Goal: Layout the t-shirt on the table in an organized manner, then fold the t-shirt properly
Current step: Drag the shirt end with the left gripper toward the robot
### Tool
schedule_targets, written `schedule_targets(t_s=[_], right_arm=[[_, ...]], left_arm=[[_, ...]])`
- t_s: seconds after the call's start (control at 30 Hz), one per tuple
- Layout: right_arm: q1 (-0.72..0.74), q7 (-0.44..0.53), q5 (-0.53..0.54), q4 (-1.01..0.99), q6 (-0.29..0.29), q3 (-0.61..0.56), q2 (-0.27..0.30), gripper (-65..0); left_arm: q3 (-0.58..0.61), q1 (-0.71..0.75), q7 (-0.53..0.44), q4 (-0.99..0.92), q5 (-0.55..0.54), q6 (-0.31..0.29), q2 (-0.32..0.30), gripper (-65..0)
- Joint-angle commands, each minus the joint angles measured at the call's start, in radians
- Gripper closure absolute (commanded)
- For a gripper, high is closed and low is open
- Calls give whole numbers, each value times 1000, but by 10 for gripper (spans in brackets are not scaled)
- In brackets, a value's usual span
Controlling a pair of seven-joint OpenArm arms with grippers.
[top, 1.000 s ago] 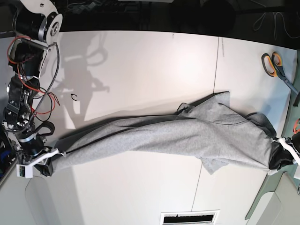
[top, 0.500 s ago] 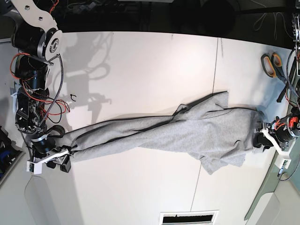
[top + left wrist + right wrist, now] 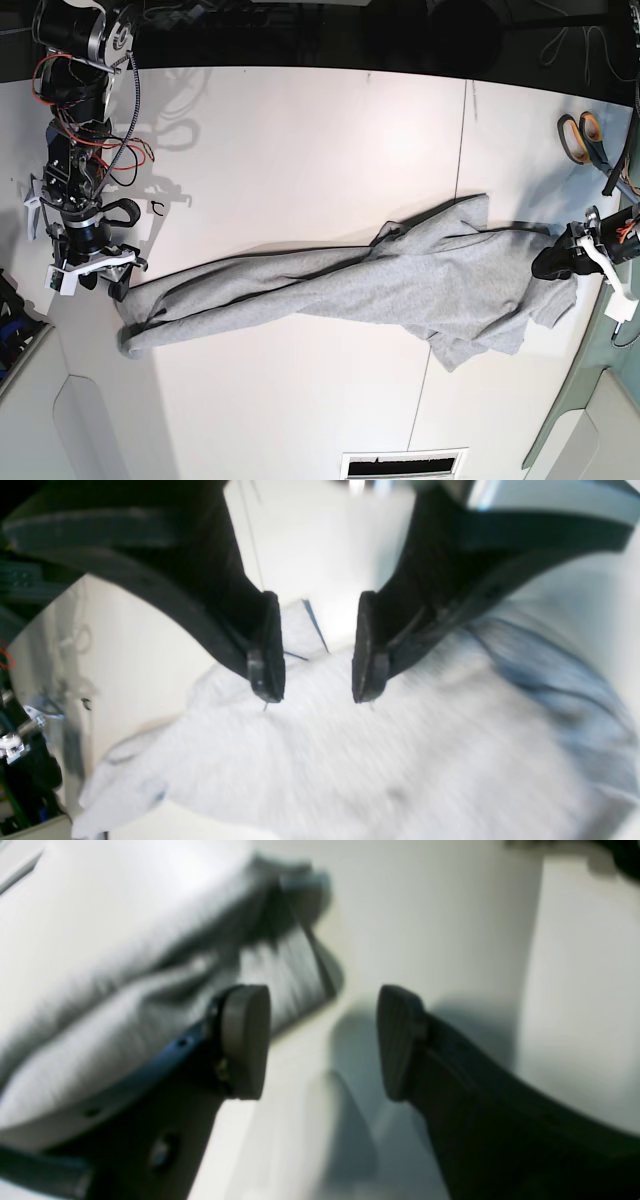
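The t-shirt [image 3: 380,290] is laid on the worktop [image 3: 300,150] as a long twisted band, bunched rather than spread, with no lettering visible. One end lies rumpled beside the right gripper [image 3: 95,272]; the other end lies at the left gripper [image 3: 562,258].

Both sets of fingers are seen released. In the right wrist view the right fingers [image 3: 245,1040] are parted over bare worktop, with the t-shirt's end just beside them and nothing between. In the left wrist view the left fingers [image 3: 267,650] are spread above the grey cloth, with no fold caught between them; whether the tips touch the fabric cannot be told through the blur.

Risk, as judged: the twist along the band is likely to be kept if the ends are regrasped as they lie, so that a crooked layout is produced. Several layers could be pinched at once in the bunched ends. The scissors [image 3: 585,140], well apart from the t-shirt near the worktop's edge, could be snagged if the cloth is swept that way.
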Motion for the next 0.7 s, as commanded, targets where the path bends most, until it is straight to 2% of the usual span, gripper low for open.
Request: schedule_targets(t_s=[0.0,0.23,0.47,0.57,0.67], right_arm=[[31,28,8,12,8,1,7,-336],[93,6,-1,-40,16,-25,-61,-336],[96,7,-29,-61,14,-127,-102,-336],[95,7,-30,-62,11,-159,-120,-333],[95,-5,-30,-66,9,-168,-139,-276]], left_arm=[[-8,4,-10,14,-21,-9,-15,-260],[-8,57,-5,14,-17,-9,43,-260],[-8,98,-12,14,25,-9,124,-261],[-8,102,-85,14,125,-9,175,-261],[-7,102,-183,13,256,52,223,-261]])
